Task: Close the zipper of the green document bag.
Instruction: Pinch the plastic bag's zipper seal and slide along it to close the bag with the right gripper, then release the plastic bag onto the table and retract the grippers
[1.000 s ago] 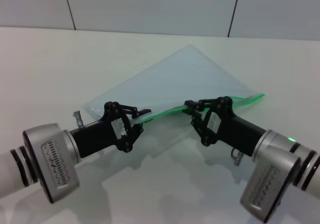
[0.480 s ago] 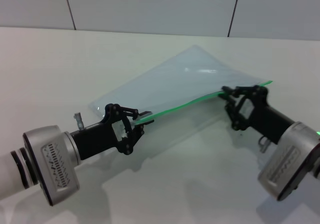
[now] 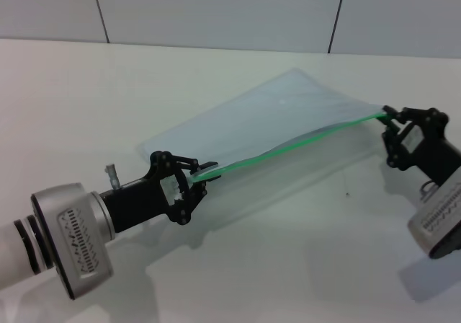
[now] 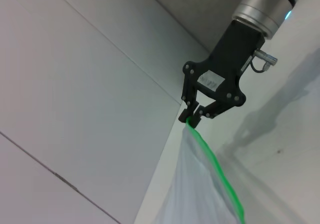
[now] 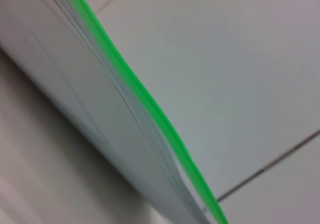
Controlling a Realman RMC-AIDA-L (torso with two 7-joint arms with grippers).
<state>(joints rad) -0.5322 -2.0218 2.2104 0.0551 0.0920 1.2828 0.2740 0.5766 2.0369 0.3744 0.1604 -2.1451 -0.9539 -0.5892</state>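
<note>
The green document bag (image 3: 288, 110), a flat translucent pale blue pouch, lies slanted on the white table. Its near long edge is raised and stretched between my two grippers. The zipper (image 3: 288, 147) is a thin bright green strip along that edge. My left gripper (image 3: 202, 173) is shut on the strip's near-left end. My right gripper (image 3: 387, 115) is shut on the strip's far right end. In the left wrist view the right gripper (image 4: 191, 119) pinches the tip of the zipper (image 4: 215, 169). The slider is hidden. The right wrist view shows the zipper (image 5: 150, 105) and bag (image 5: 75, 84) close up.
The white table (image 3: 288, 265) spreads around the bag on all sides. A pale tiled wall (image 3: 216, 6) rises along the table's far edge. No other objects are in view.
My right gripper has slid rightward along the green strip from its middle to its far right end, pulling the edge straight and taut. The left gripper has held its end in place.
</note>
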